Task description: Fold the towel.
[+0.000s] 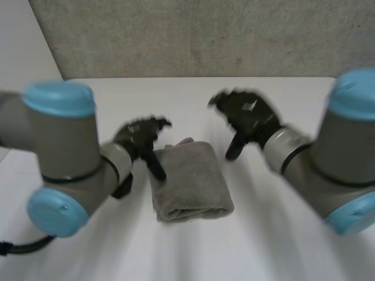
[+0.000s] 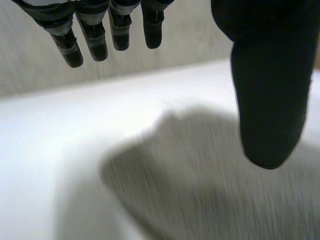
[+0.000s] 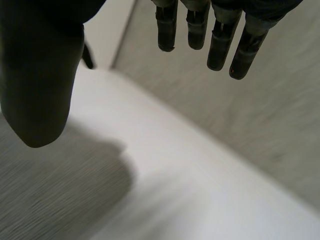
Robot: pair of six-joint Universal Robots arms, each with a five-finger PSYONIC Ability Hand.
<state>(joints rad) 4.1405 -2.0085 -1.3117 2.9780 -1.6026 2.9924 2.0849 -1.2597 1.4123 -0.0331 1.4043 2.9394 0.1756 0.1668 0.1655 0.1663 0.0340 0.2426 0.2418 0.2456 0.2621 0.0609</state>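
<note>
The folded towel [image 1: 190, 181] lies mid-tabletop [image 1: 263, 246], long axis roughly twelve-to-six, with the left hand [image 1: 137, 139] nearer at its ten o'clock edge and the right hand [image 1: 249, 114] apart at two o'clock, both straight-fingered and empty.

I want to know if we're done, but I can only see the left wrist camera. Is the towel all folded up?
Observer: In the head view the towel lies as a small folded bundle on the white table.
Operator: Where's the other hand?
Observer: The right hand is beside the towel's far corner, apart from the cloth.
Operator: Is it grabbing anything?
Observer: No. In the right wrist view its fingers are straight and hold nothing.
</note>
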